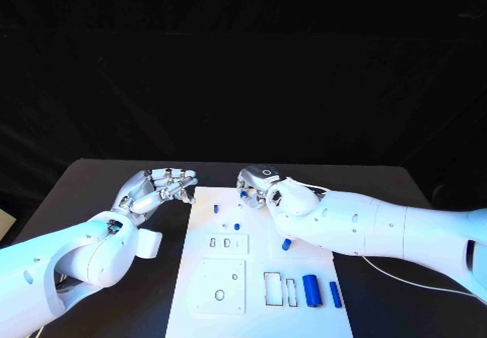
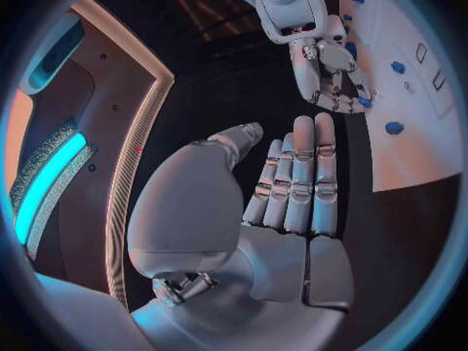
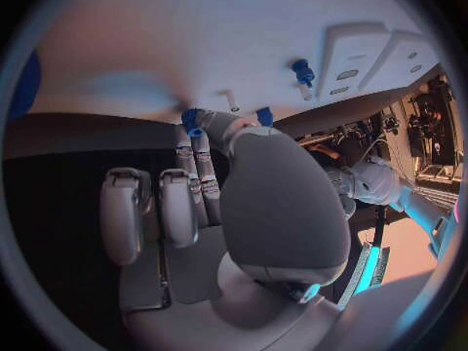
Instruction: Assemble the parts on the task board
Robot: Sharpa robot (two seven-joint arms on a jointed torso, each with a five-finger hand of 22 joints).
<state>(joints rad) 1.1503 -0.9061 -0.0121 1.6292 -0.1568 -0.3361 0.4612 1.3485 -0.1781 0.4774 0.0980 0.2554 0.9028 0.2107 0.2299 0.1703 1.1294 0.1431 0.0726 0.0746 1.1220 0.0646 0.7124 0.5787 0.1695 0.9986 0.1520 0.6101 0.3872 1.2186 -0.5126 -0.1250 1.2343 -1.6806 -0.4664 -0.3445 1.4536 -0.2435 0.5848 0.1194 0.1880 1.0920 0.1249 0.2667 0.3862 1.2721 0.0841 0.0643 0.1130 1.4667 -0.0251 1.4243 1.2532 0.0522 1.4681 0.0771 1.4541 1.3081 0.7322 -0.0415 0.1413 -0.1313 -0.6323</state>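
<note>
My right hand (image 1: pixel 266 189) sits over the far end of the task board (image 1: pixel 259 299), fingers curled down, pinching a small blue part (image 3: pixel 191 121) at the fingertips. My left hand (image 1: pixel 154 190) hovers just left of the board's far corner, over the black table (image 1: pixel 101 183), fingers straight and together, holding nothing. On the board: blue peg (image 1: pixel 216 208) standing far left, blue piece (image 1: pixel 236 227) mid-board, another (image 1: pixel 286 244) by my right forearm, two blue cylinders (image 1: pixel 312 291) lying near-right beside rectangular slots (image 1: pixel 274 289).
</note>
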